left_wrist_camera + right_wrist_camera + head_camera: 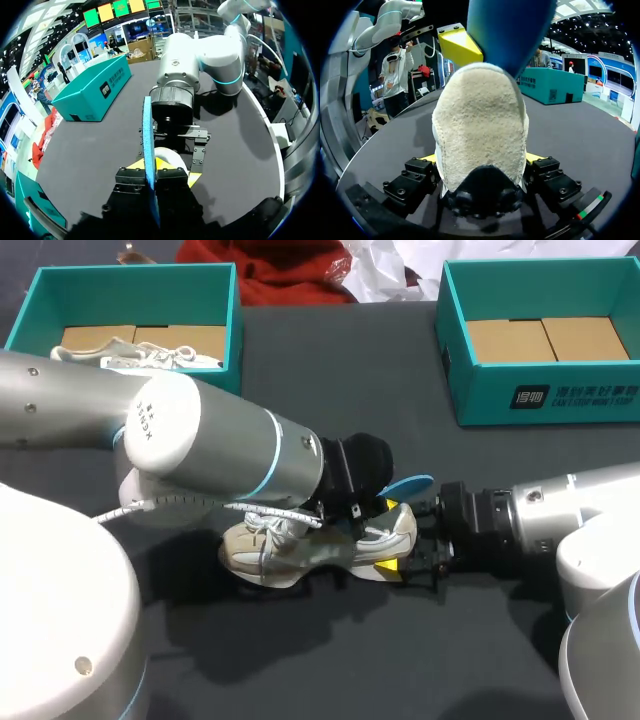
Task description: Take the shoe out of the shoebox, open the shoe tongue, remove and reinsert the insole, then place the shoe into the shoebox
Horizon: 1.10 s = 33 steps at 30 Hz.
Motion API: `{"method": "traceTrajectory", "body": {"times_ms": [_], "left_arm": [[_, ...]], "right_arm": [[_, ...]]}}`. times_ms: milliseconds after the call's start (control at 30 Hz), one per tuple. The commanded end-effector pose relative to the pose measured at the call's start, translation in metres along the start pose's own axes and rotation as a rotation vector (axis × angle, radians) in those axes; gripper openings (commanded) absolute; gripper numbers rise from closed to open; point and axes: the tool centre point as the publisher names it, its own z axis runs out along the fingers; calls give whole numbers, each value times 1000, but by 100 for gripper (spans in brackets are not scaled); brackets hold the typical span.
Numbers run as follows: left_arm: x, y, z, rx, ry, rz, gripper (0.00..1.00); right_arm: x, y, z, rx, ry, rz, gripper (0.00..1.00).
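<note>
A cream lace-up shoe lies on the dark table, toe toward my left. My right gripper is shut on its heel; in the right wrist view the fuzzy heel fills the gap between the fingers of that gripper. My left gripper hangs over the heel opening, shut on the blue insole. The left wrist view shows the insole edge-on between that gripper's yellow tips, with the shoe's heel just beyond. The insole rises above the shoe.
A teal shoebox at the back left holds a second cream shoe. Another teal shoebox stands at the back right with only cardboard in it. Red cloth and white paper lie at the far edge.
</note>
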Motion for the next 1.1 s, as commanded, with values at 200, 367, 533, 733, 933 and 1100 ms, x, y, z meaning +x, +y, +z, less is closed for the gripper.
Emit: {"method": "traceTrajectory", "body": {"times_ms": [200,367,533,733,933,1100], "left_arm": [[2,-35,-19,-65,145,6,0],[8,-51,-24,-105,231,1,0],[16,-66,-35,-100,282,18,0],[22,-87,-55,-69,359,35,0],[23,-107,-79,-34,390,41,0],[23,-107,-79,-34,390,41,0]], "right_arm": [[1,1,1,3,-2,0,0],[1,1,1,3,-2,0,0],[1,1,1,3,-2,0,0],[1,1,1,3,-2,0,0],[1,1,1,3,-2,0,0],[1,1,1,3,-2,0,0]]}}
